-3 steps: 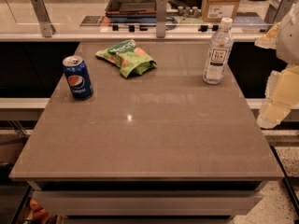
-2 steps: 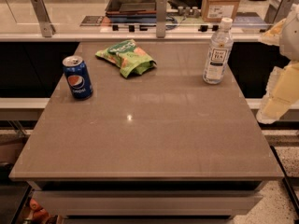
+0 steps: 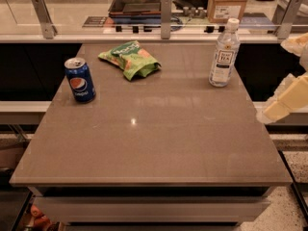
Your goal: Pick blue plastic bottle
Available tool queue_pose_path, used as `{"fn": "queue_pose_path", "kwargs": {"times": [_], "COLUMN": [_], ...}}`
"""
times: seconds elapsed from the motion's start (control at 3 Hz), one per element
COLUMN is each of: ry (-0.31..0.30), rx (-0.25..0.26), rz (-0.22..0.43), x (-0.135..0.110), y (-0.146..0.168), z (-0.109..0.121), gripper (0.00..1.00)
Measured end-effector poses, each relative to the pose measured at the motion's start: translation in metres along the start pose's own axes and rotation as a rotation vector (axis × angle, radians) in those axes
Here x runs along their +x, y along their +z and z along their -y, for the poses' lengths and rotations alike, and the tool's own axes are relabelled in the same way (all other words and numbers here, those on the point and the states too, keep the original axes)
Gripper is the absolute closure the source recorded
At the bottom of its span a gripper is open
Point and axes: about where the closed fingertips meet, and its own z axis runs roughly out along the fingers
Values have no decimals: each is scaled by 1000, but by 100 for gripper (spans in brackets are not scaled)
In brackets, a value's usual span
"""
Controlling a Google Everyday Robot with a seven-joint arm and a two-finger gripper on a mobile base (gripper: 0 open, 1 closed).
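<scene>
The blue plastic bottle is tall and clear, with a white screw cap and a white label with dark print. It stands upright near the back right corner of the brown table. My gripper is cream-coloured and sits at the right edge of the view, off the table's right side. It is to the right of the bottle, nearer the camera, and apart from it. It holds nothing that I can see.
A short blue Pepsi can stands at the table's left. A green snack bag lies at the back middle. A counter with metal posts and a cardboard box runs behind the table.
</scene>
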Motion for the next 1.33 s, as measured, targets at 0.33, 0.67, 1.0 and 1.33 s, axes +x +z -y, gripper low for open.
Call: {"fn": "queue_pose_path", "kwargs": {"times": [0.33,0.67,1.0,1.33], "ry": [79,138,171,188], "rx": [59,124,236,294], "rz": [140,292,424,525], "x": [5,2,-3,-8], "y": [18,42,54,70], "z": [13,31,69,103], "gripper": [0,0,0,0]}}
